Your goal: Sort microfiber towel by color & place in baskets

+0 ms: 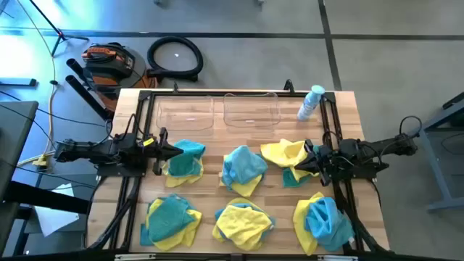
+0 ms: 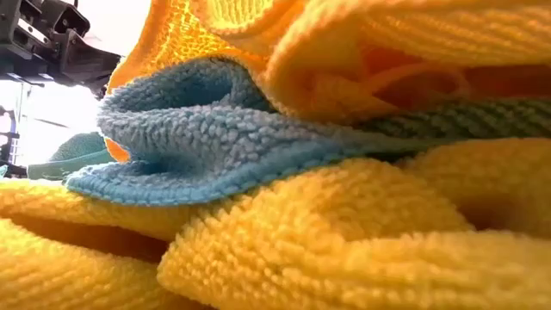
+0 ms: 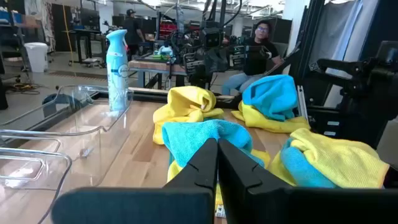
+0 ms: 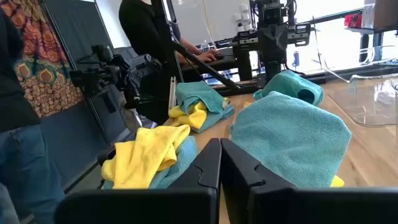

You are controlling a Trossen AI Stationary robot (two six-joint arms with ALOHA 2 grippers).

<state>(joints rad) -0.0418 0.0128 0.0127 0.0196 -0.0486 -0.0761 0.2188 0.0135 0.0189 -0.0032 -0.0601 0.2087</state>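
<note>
Two clear baskets [image 1: 217,114]; spray bottle [image 1: 311,103] label unreadable

At the far right of the wooden table [image 1: 217,196] we see a light blue spray bottle [image 1: 311,102] standing upright, just beside one clear bin. On the grey floor beyond the table lie a coiled black hose [image 1: 175,57] and an orange-and-black vacuum [image 1: 109,64]. A seated person [image 3: 258,45] shows in the room behind.

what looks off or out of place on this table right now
The spray bottle stands upright beside the right basket, and it is no towel to sort. Both baskets are empty; the towel piles mix blue and yellow.
</note>
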